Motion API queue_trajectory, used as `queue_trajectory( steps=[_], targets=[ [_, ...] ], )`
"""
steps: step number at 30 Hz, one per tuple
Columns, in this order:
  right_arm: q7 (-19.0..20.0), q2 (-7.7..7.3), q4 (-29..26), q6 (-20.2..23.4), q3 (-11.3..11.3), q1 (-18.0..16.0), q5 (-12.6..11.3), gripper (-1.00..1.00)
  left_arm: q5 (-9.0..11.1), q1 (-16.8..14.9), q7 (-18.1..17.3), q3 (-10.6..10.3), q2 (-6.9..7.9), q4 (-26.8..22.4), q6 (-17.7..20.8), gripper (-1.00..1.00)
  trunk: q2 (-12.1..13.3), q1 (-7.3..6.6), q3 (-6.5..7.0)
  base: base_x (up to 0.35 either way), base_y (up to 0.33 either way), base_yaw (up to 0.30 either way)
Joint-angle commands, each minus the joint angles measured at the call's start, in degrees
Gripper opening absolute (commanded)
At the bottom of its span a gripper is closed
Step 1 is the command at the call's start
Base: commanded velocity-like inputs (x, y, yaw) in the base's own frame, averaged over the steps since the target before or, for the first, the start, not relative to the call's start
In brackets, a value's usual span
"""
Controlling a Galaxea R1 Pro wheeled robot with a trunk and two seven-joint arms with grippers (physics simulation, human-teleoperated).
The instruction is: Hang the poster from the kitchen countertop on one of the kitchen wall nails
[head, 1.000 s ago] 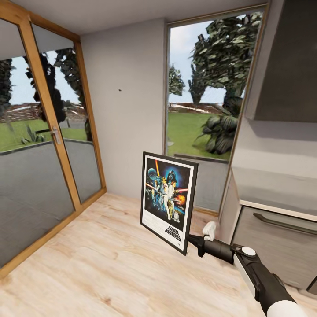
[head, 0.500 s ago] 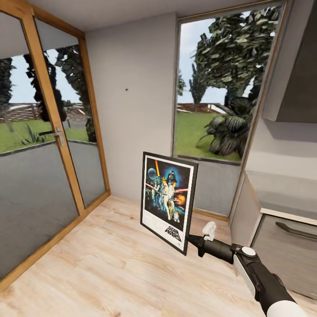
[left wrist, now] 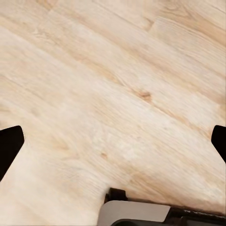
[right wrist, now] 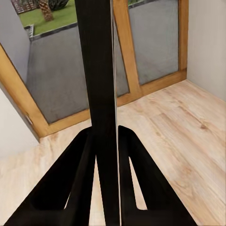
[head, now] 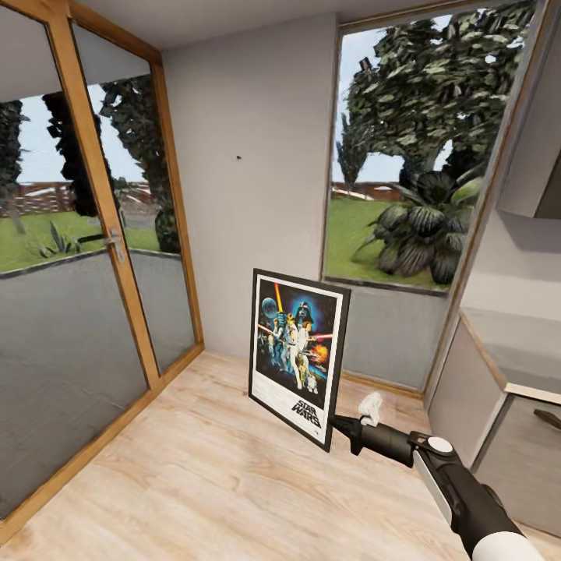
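Poster (head: 298, 358) frame centre, held upright above wood floor (head: 195, 475), tilted slightly, clear of wall. Right gripper (head: 339, 425) pinching poster's lower right corner; right wrist view: black fingers (right wrist: 77, 183) clamped either side of poster edge (right wrist: 100, 94). Left gripper (left wrist: 113, 141) spread wide, fingertips at frame's side edges, over floor. Wall nail (head: 238, 157) upper centre on grey wall. Kitchen countertop (head: 518, 351) right edge.

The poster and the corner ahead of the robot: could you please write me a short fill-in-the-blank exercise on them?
1. The right gripper is shut on the ____.
2. The nail sits in the grey wall, well ____ the poster.
3. The left gripper hangs open over the wooden ____.
4. The poster's title reads STAR ____.

Missing words: poster; above; floor; WARS
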Motion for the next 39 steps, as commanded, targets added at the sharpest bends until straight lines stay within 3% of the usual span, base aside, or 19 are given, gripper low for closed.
queue_trajectory(
  steps=[1,39],
  targets=[
    [0.2,-0.05,0.0,0.5,0.2,0.0,-0.7,-1.00,0.6,0.0,-0.3,0.1,0.00,0.0,0.0,1.00,0.0,0.04,0.00,0.206,0.311,0.000],
    [0.3,-0.05,0.0,0.5,0.2,0.0,-0.7,-1.00,0.6,0.0,-0.3,0.1,0.00,0.0,0.0,1.00,0.0,0.04,0.00,0.205,0.311,0.000]
  ],
)
